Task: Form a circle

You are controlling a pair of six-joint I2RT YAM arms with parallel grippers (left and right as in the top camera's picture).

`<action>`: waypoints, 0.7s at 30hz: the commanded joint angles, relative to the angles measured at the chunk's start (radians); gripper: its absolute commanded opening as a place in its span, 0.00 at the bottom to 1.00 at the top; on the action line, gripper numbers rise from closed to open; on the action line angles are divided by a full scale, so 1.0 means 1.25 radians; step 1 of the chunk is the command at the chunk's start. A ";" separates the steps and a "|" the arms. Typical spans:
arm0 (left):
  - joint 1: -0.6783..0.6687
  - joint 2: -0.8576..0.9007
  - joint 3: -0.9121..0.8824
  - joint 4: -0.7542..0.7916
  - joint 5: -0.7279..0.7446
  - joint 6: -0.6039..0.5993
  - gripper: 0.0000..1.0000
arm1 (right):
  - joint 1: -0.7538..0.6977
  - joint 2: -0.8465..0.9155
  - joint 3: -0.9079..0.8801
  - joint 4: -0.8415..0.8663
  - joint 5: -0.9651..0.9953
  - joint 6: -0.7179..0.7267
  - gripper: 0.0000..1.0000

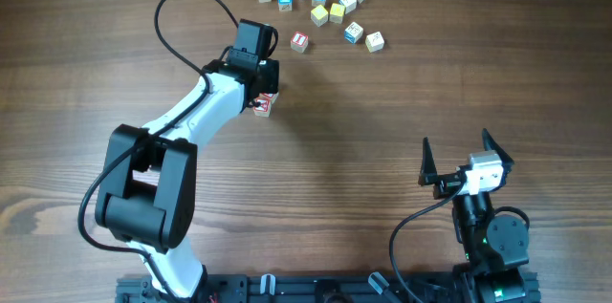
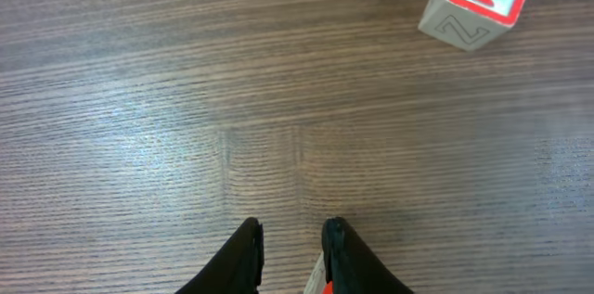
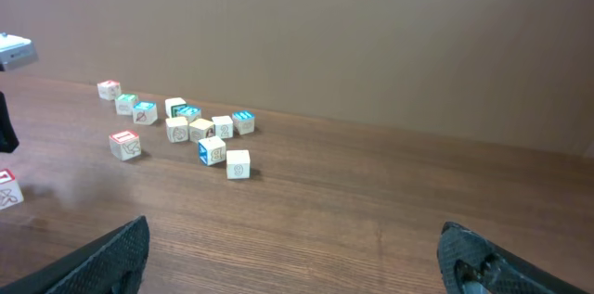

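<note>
Where left gripper (image 2: 292,231) hangs, cubes (image 1: 265,104) beneath

A robotics lab: wood-grain table (image 1: 382,102) with robot arms (image 1: 196,117) mounted at its edge.

I'm seeing the table (image 1: 382,131) showing brown wood grain. The lone cube (image 2: 478,2) is showing a white face with a red border and a red I. The scattered cubes (image 1: 337,12) are showing green, blue, yellow and plain faces. The left arm (image 1: 201,107) is showing white and black.

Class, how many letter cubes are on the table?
14: eleven in the far cluster, a red I cube nearer, two cubes under the left gripper. The arm may hide more.
</note>
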 commanded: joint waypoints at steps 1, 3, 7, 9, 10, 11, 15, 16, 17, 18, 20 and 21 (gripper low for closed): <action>0.004 0.010 -0.005 -0.020 0.024 0.021 0.21 | -0.004 -0.004 -0.001 0.004 -0.006 0.004 1.00; 0.004 0.010 -0.005 -0.020 0.034 0.096 0.33 | -0.004 -0.004 -0.001 0.004 -0.006 0.004 1.00; 0.004 0.010 -0.005 -0.013 0.040 0.168 0.50 | -0.004 -0.004 -0.001 0.004 -0.006 0.004 1.00; 0.004 0.010 -0.005 -0.013 0.112 0.219 0.52 | -0.004 -0.004 -0.001 0.004 -0.006 0.004 1.00; 0.004 0.010 -0.005 -0.011 0.126 0.226 0.52 | -0.004 -0.004 -0.001 0.004 -0.006 0.003 1.00; 0.004 0.010 -0.004 -0.011 0.127 0.226 0.52 | -0.004 -0.004 -0.001 0.004 -0.006 0.003 1.00; 0.004 0.010 -0.004 -0.022 0.165 0.192 0.52 | -0.004 -0.004 -0.001 0.004 -0.006 0.003 1.00; 0.004 0.013 -0.004 -0.028 0.166 0.182 0.51 | -0.004 -0.004 -0.001 0.004 -0.006 0.003 1.00; 0.003 0.016 -0.004 -0.035 0.165 0.182 0.50 | -0.004 -0.004 -0.001 0.004 -0.006 0.003 1.00; 0.004 0.019 -0.004 -0.038 0.165 0.182 0.48 | -0.004 -0.004 -0.001 0.004 -0.006 0.003 1.00; 0.004 0.025 -0.004 -0.038 0.165 0.182 0.49 | -0.004 -0.004 -0.001 0.004 -0.006 0.003 1.00; 0.004 0.027 -0.004 -0.038 0.165 0.182 0.49 | -0.004 -0.004 -0.001 0.004 -0.006 0.003 1.00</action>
